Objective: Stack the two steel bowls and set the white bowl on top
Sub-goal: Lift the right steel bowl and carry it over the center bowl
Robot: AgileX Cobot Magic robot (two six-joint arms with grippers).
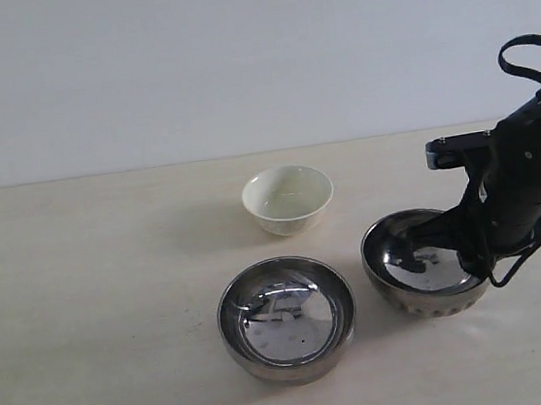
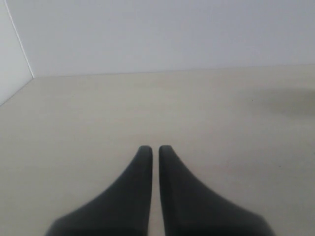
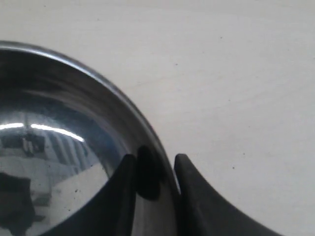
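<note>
Two steel bowls stand on the pale table. The left steel bowl sits upright near the front. The right steel bowl, ribbed low on its side, has my right gripper on its right rim. In the right wrist view the right gripper straddles that steel bowl's rim, one finger inside, one outside, closing on it. The white bowl stands alone farther back, apart from both steel bowls. My left gripper is shut with nothing between its fingers, over bare table; the exterior view does not show it.
The pale table stretches left of the bowls up to a plain white wall. The right arm's black body and cable rise over the table's right side.
</note>
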